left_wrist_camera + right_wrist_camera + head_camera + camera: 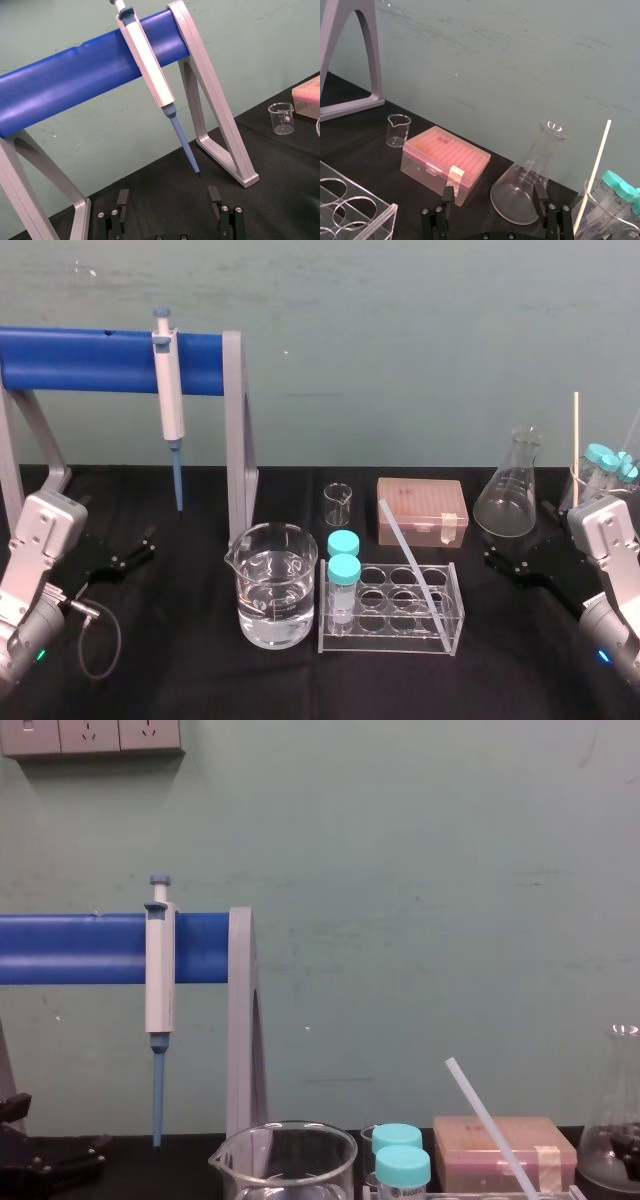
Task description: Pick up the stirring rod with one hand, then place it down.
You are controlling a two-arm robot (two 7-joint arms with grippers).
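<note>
The stirring rod (415,570) is a thin translucent white rod. It leans slanted across the clear tube rack (455,625) at the table's middle, its upper end toward the pink box; in the chest view the stirring rod (490,1125) rises up to the left. My right gripper (505,562) rests open on the black table to the right of the rack, in front of the flask, apart from the rod. Its fingers (538,192) have nothing between them. My left gripper (135,550) sits open and empty at the far left, with its fingers (122,197) under the blue stand.
A white-and-blue pipette (168,390) hangs on the blue bar stand (90,360). A water-filled beaker (273,585) stands left of the rack, which holds two teal-capped tubes (344,575). Behind are a small beaker (338,504), pink tip box (422,510) and conical flask (510,490). A thin stick (576,435) stands far right.
</note>
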